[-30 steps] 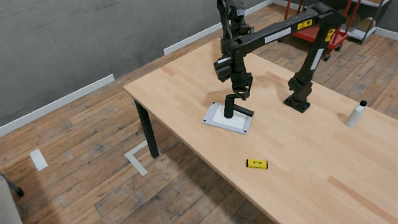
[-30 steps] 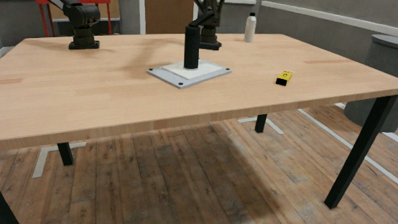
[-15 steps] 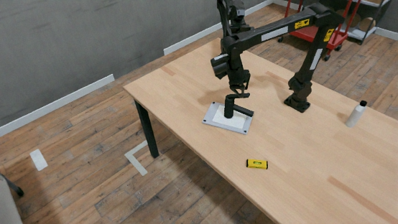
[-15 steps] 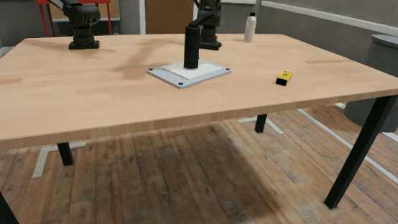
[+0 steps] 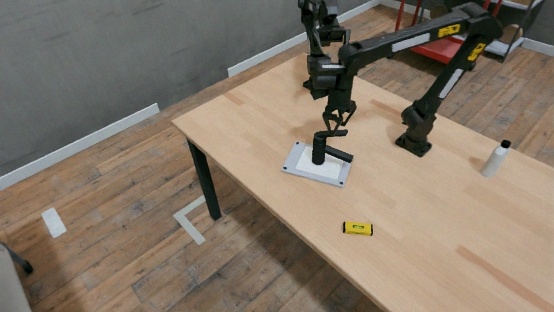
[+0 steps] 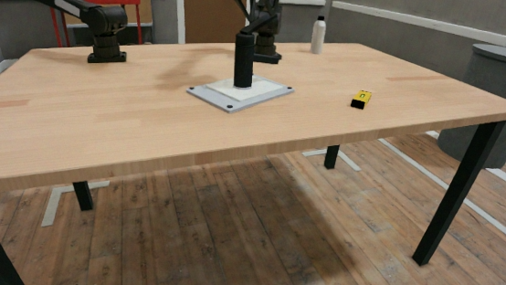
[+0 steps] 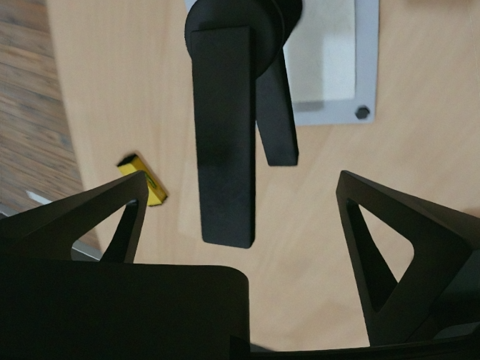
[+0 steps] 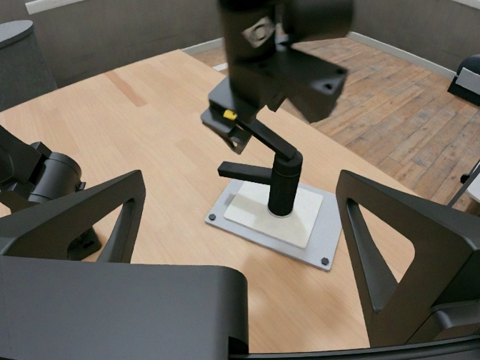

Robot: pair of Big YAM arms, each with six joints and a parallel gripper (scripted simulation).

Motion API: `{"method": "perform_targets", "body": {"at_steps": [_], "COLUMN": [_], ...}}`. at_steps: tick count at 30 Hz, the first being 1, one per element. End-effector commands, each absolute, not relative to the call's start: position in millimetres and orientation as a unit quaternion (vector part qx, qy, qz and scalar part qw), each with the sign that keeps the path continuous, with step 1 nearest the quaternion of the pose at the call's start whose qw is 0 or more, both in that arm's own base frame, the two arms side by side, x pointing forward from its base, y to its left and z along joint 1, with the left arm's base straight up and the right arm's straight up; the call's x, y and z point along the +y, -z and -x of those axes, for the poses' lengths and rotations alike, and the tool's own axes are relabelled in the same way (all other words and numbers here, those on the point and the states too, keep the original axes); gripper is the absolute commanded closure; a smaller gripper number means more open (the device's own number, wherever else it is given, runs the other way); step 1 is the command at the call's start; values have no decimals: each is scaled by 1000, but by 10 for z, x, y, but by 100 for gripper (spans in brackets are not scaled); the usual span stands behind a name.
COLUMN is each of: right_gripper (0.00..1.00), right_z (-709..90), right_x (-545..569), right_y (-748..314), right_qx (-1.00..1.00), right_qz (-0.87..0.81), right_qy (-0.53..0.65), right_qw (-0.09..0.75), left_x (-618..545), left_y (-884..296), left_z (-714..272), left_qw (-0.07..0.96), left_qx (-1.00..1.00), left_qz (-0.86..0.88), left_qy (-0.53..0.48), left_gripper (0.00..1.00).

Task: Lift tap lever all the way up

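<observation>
The left gripper (image 5: 340, 126) (image 7: 242, 181) (image 8: 254, 131) is spread wide, with nothing pinched. Its wrist view puts the lever (image 5: 337, 133) (image 6: 262, 24) (image 7: 224, 143) (image 8: 271, 137) between the two fingers, with a gap on either side and nearer one finger than the other. Whether the free end is level with the fingertips or below them, I cannot tell.

The right gripper (image 5: 314, 90) (image 8: 241, 181) is also wide open and holds nothing; it hangs well apart from the tap (image 5: 318, 150) (image 6: 243, 61) (image 7: 267, 42) (image 8: 284, 189).

The lever, a flat black bar, slopes upward from the top of the tap's upright column. Whether it is at its full height is not clear. Below it, the spout (image 5: 339, 153) (image 7: 277, 116) (image 8: 243, 172) sticks out sideways. The column stands on a white pad (image 5: 332, 169) (image 6: 228, 90) (image 7: 333, 58) (image 8: 248, 216) on a grey plate (image 5: 287, 165) (image 6: 210, 100) (image 7: 366, 58) (image 8: 267, 247), which lies flat on the wooden table (image 5: 425, 225) (image 6: 137, 128) (image 7: 116, 96) (image 8: 155, 155).

Farther out, a yellow level (image 5: 358, 228) (image 6: 362, 97) (image 7: 135, 164) (image 8: 229, 114) lies near the table's edge, and a white bottle (image 5: 495, 160) (image 6: 318, 36) stands well apart.
</observation>
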State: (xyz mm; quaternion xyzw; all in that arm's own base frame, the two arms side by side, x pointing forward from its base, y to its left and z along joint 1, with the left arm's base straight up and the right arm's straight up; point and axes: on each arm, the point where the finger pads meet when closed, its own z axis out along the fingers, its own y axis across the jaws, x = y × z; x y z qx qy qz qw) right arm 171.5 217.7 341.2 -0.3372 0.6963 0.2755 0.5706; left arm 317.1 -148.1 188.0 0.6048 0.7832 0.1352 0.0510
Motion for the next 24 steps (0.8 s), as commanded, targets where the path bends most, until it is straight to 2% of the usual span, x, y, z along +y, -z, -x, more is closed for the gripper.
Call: {"method": "perform_targets", "body": {"at_steps": [1, 3, 15, 24], "right_gripper": [0, 0, 0, 0], "right_z": [-1639, -1639, -1619, -1619], "right_x": [1986, 1986, 1954, 1954], "right_y": [-3881, -3881, -3901, -3901], "right_qx": [682, 682, 680, 680], "right_qz": [319, 319, 318, 318], "right_qy": [-283, -283, -283, -283], "right_qw": [595, 595, 597, 597], "left_x": [-1609, -1609, -1606, -1734], "left_y": [-2030, -2030, -2022, -2077], "left_z": [-3201, -3201, -2992, -2836], "left_qw": [170, 170, 400, 468], "left_qx": [743, 743, 657, 599], "left_qz": [-627, -627, -599, -602], "left_qy": [-158, -158, -225, -244], "left_gripper": [0, 0, 0, 0]}}
